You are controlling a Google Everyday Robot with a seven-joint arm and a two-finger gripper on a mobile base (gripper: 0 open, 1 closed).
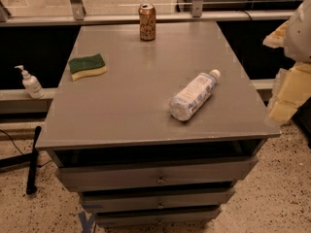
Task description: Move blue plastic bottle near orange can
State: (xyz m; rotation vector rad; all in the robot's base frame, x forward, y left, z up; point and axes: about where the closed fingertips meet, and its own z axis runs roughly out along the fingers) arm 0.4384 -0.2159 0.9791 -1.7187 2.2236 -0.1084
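Gap to close: blue plastic bottle sideways centre-right on our bench, orange can upright top-centre; end effector (open) seemingly parked clear, right edge.

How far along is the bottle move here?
Nothing done yet: the bottle lies on its side front-right on the cabinet, far from the can at the back edge. The claw hangs beside the right edge, clear of the bottle. Grasp and carry remain.

The gripper, at the picture's right edge, is pale yellow and blocky. Above it sits a rounded white arm casing.
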